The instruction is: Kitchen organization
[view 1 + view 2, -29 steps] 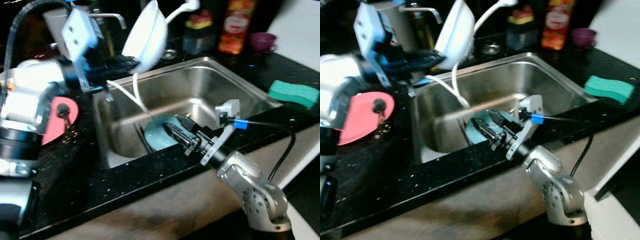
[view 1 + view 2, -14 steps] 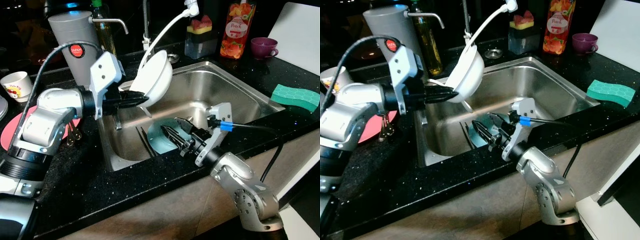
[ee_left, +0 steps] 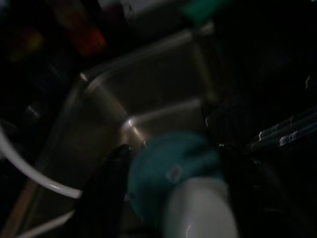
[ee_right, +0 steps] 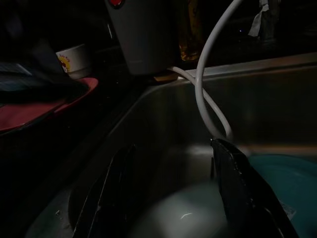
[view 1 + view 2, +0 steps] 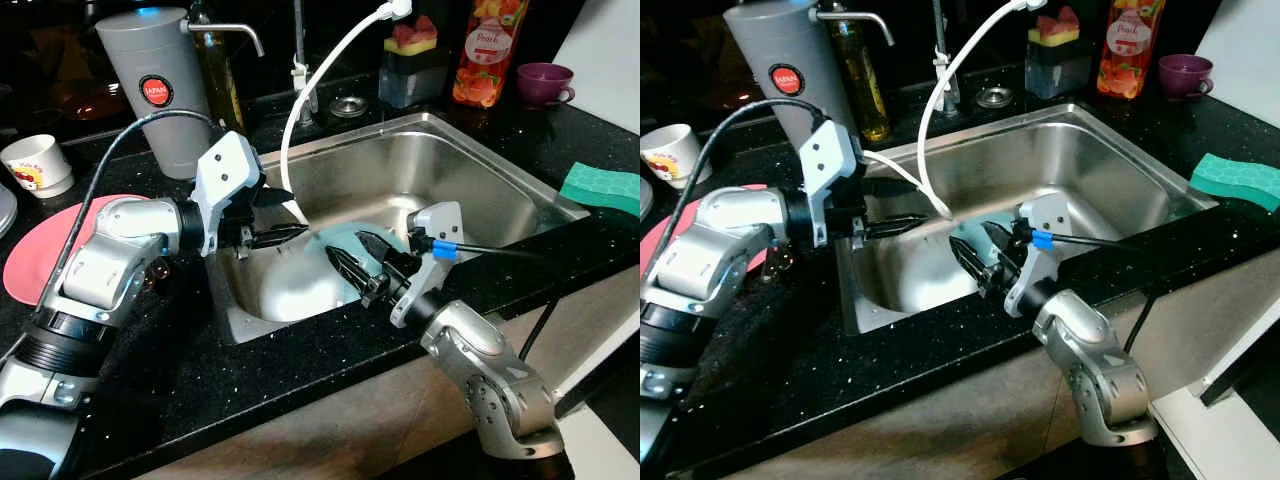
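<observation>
A white bowl shows as a pale blur low in the left part of the steel sink, free of any fingers. Just above it my left gripper hangs open over the sink's left wall. A teal plate lies on the sink floor beside the bowl. My right gripper reaches in from the front rim, open, with its fingers just over the teal plate and close to the bowl. In the left wrist view the teal plate and the white bowl lie between the dark fingers.
A white hose curves from the tap down into the sink. A grey canister, a white cup and a red plate stand on the black counter at the left. A green sponge lies at the right, with bottles and a purple cup behind.
My left gripper came down from above the sink's rim with the white bowl and opened; the bowl has left its fingers and now sits low in the sink. The right gripper barely moved.
</observation>
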Controlling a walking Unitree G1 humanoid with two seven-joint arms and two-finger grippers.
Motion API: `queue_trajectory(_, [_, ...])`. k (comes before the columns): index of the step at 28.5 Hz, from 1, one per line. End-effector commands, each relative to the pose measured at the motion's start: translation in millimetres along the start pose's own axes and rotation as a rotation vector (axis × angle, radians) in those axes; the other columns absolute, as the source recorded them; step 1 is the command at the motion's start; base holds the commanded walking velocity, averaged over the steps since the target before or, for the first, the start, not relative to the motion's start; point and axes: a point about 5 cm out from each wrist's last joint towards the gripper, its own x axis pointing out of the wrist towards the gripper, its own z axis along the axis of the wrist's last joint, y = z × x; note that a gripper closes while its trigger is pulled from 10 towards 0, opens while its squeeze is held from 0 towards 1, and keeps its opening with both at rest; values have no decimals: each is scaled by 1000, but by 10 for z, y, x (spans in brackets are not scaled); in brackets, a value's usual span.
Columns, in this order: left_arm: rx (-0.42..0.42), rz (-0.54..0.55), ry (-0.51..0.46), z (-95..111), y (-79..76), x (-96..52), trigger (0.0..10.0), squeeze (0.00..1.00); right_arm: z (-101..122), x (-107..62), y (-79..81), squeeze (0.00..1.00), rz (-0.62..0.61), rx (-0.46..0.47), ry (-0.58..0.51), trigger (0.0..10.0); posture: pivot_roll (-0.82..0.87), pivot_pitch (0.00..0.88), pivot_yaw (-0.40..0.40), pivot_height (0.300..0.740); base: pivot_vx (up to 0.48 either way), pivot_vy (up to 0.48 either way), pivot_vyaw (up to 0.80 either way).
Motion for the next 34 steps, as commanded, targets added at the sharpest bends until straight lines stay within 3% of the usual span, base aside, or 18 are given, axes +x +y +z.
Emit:
queue_trajectory(1, [-16,32,-41,114,35,-85,10000,1000,-29,21,30,0,14,-1,3,10000,10,0,91,740,0,0,0])
queue_trajectory(2, [-21,39,-57,155,36,-112,10000,0,-28,23,33,0,16,1,1,10000,13,0,89,740,0,0,0])
queue_trajectory(5, [-11,98,-101,268,21,-200,10000,0,-21,29,55,0,40,9,-9,10000,19,0,85,740,0,0,0])
queue_trajectory(9, [25,172,-85,306,31,-278,10000,0,-13,30,73,0,63,16,-16,10000,23,0,81,740,0,0,0])
queue_trajectory(10, [77,236,-30,307,45,-350,10000,0,-16,25,91,0,89,20,-11,10000,29,0,78,740,0,0,800])
queue_trajectory(12, [101,260,2,304,41,-396,10000,0,-20,24,102,0,103,24,-8,10000,38,0,72,740,0,0,800])
queue_trajectory(21, [219,209,367,100,-142,-725,10000,0,-38,34,141,0,180,50,10,10000,65,0,50,740,0,0,800])
queue_trajectory(28, [238,242,372,120,-167,-767,10000,0,-46,45,150,0,195,54,16,10000,76,6,52,740,0,0,739])
queue_trajectory(34, [201,336,360,26,-191,-784,10000,0,-27,63,146,0,218,40,21,10000,75,11,46,740,0,0,0])
